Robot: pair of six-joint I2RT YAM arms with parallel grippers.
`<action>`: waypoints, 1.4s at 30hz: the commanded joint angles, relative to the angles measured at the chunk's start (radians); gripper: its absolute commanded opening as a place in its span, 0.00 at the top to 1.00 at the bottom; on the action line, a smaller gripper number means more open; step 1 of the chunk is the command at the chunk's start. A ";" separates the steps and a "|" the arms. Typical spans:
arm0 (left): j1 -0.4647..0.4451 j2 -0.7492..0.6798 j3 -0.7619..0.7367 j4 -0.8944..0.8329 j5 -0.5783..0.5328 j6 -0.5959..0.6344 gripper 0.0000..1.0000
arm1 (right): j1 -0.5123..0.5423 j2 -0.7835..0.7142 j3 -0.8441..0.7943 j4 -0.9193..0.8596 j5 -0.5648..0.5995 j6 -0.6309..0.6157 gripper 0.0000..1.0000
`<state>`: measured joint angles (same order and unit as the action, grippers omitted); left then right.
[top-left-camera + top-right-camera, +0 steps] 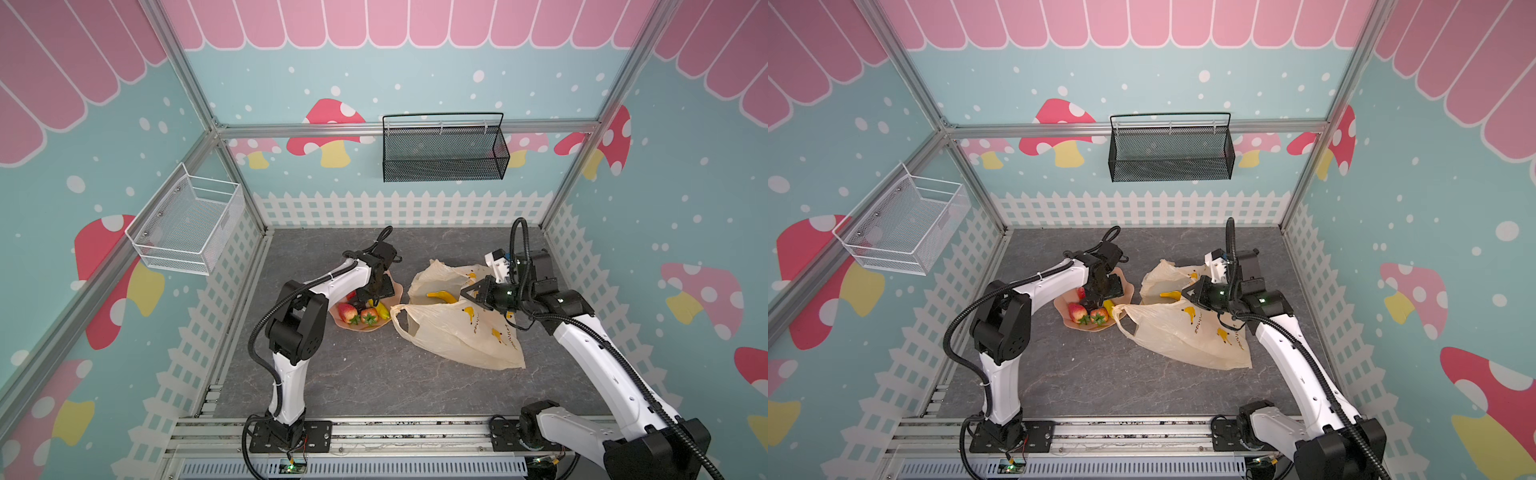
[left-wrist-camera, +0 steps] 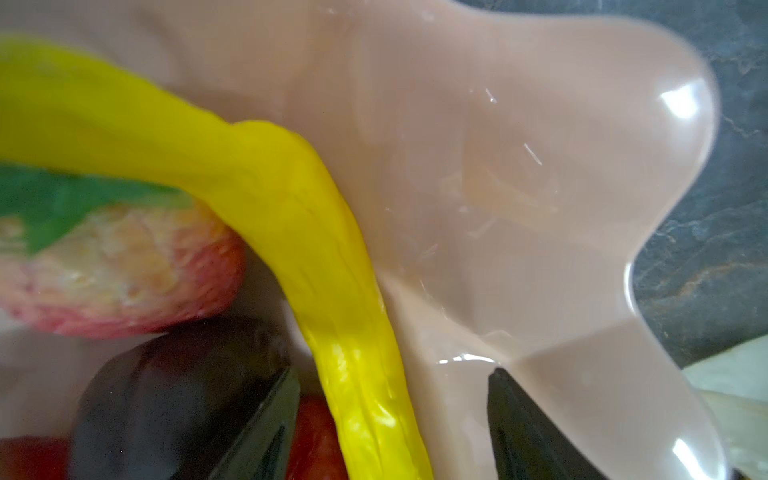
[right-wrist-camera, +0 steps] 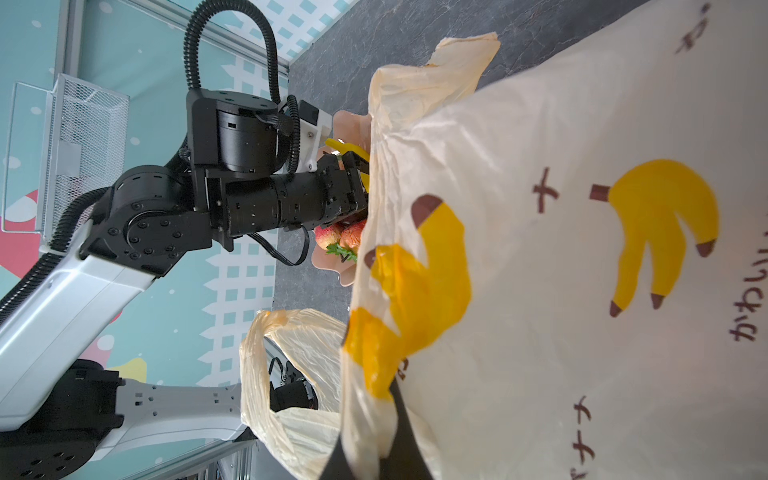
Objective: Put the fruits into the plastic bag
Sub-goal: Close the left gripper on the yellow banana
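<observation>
A peach-pink wavy dish (image 1: 398, 291) holds two strawberries (image 1: 347, 312) and a yellow banana (image 1: 383, 311). My left gripper (image 1: 370, 297) hangs low over the dish. In the left wrist view it (image 2: 392, 374) is open, with the banana (image 2: 299, 216) lying between its fingers and a gap on one side. A dark piece (image 2: 178, 395) and a strawberry (image 2: 124, 270) lie beside the banana. The plastic bag (image 1: 457, 336) lies to the right with its mouth open and a banana (image 1: 442, 296) inside. My right gripper (image 1: 467, 295) is shut on the bag's upper edge (image 3: 374, 415).
A black mesh basket (image 1: 444, 151) hangs on the back wall and a white wire basket (image 1: 187, 226) on the left wall. The bag's loop handle (image 1: 401, 316) lies close to the dish. Grey tabletop (image 1: 353, 374) stretches toward the front rail.
</observation>
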<state>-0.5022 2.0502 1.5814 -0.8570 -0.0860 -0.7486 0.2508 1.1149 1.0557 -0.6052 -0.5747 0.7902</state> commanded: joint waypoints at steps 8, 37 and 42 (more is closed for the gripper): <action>-0.013 0.088 0.058 -0.025 -0.001 -0.021 0.28 | 0.007 -0.011 -0.005 0.011 0.004 0.000 1.00; -0.022 0.004 0.020 0.010 -0.021 -0.010 0.61 | 0.007 0.011 0.018 0.012 0.005 -0.004 1.00; -0.019 -0.008 0.004 0.021 -0.012 -0.007 0.71 | 0.006 0.010 0.018 0.011 0.010 -0.003 1.00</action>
<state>-0.5247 2.0850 1.5990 -0.8509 -0.0891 -0.7490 0.2508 1.1198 1.0557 -0.5983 -0.5728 0.7898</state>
